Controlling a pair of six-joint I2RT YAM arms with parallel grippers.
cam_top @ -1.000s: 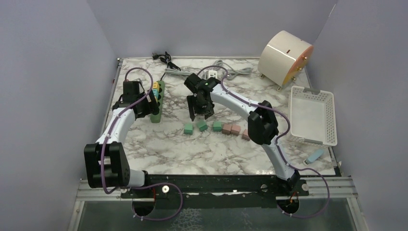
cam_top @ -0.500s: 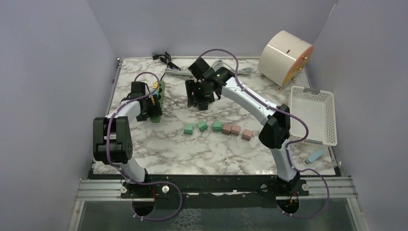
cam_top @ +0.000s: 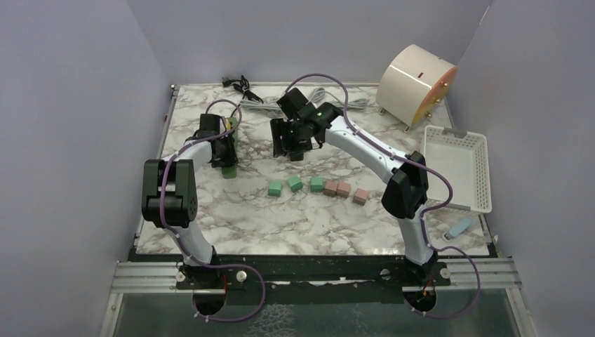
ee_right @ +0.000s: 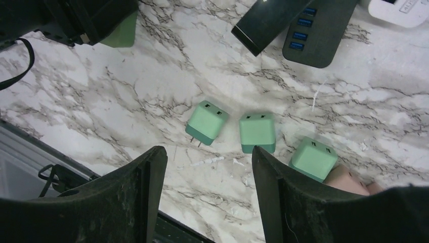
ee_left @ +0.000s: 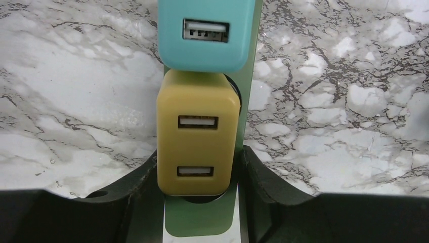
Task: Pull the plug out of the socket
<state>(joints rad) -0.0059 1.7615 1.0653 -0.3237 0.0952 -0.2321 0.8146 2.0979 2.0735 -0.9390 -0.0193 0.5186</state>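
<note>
a: what lay around the strip?
b: a marble-patterned table (ee_left: 329, 101); a row of loose green charger cubes (ee_right: 257, 132) and pink ones (cam_top: 337, 188) near its middle; a white slotted basket (cam_top: 456, 168) at the right edge, a cream drum (cam_top: 415, 81) in the far corner, a flat black usb hub (ee_right: 316, 38) behind the cubes.
a: and the plug?
b: a smooth, boxy yellow plug (ee_left: 197, 134) with two usb ports sat in the green power strip (ee_left: 202, 220); its far end touched a teal plug (ee_left: 205, 30) seated next to it; the left gripper (ee_left: 198, 167) straddled it, black fingers (ee_left: 136, 202) drawn in close on both sides; i could not tell whether they clamped it.
a: the right gripper (ee_right: 207, 154)?
b: it hung over the cubes, jaws wide apart, holding nothing.
</note>
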